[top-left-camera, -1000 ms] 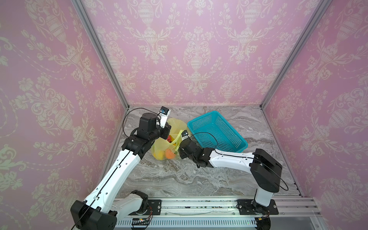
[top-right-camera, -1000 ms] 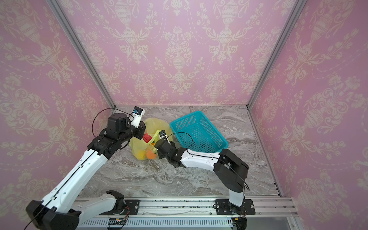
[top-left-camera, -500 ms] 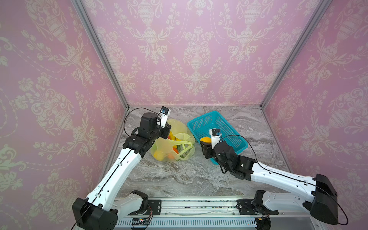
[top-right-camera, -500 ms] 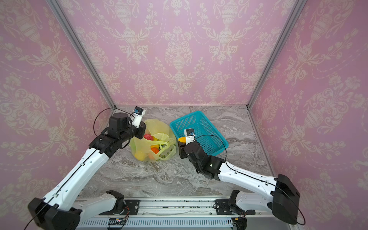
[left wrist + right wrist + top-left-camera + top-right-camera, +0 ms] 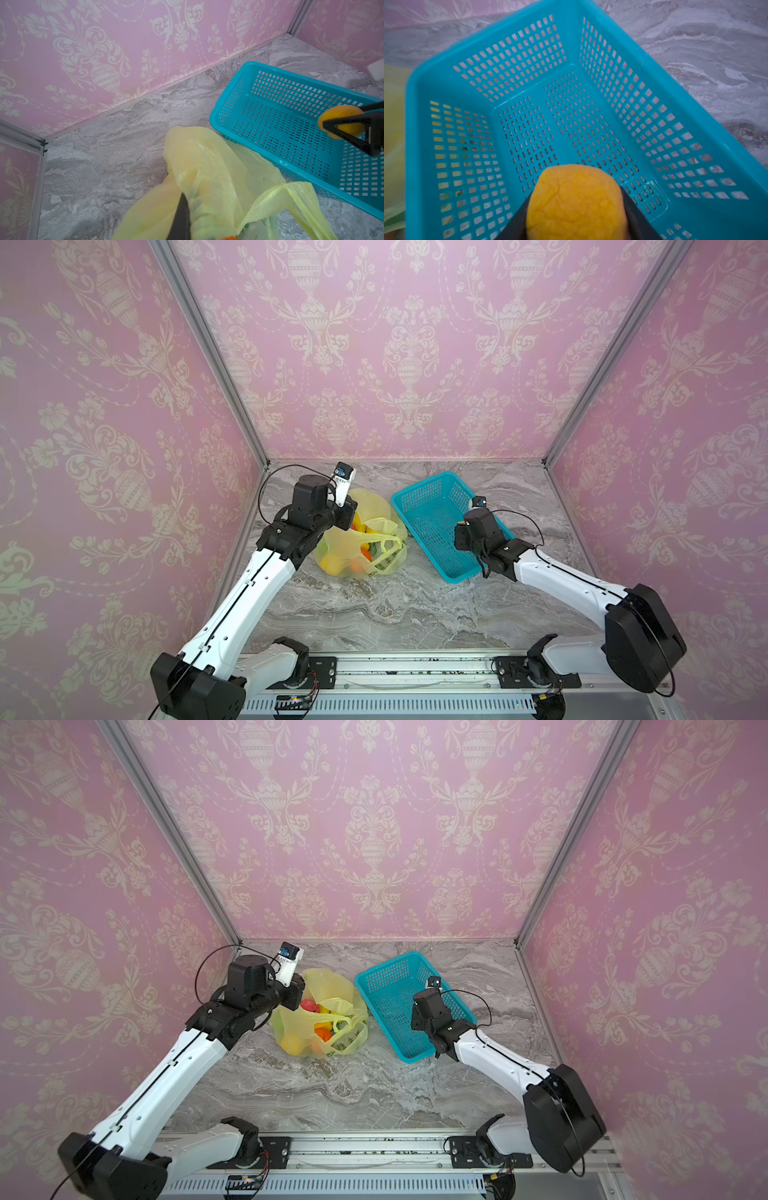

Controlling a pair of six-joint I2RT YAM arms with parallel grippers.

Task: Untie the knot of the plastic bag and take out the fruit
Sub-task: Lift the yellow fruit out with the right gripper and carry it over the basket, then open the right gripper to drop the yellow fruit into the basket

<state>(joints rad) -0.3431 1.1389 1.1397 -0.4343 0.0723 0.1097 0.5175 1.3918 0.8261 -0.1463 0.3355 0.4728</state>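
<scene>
plastic bag (image 5: 374, 506): translucent yellow-green, slumped, mouth open, just beside the teal basket (image 5: 428, 491).
handles (image 5: 388, 540): loose loops on the basket side.
bagged fruit (image 5: 323, 1032): orange, yellow and pink-red pieces.
yellow-orange fruit (image 5: 576, 203): wrinkled, raised over the basket floor.

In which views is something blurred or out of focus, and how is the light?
Right wrist view: the teal basket looks soft; the orange fruit in the right claw is clearer. Left wrist view: wallpaper sharp, the plastic bag near the lens slightly soft. Both top views: even light on the marble table, no hard shadows or glare.
</scene>
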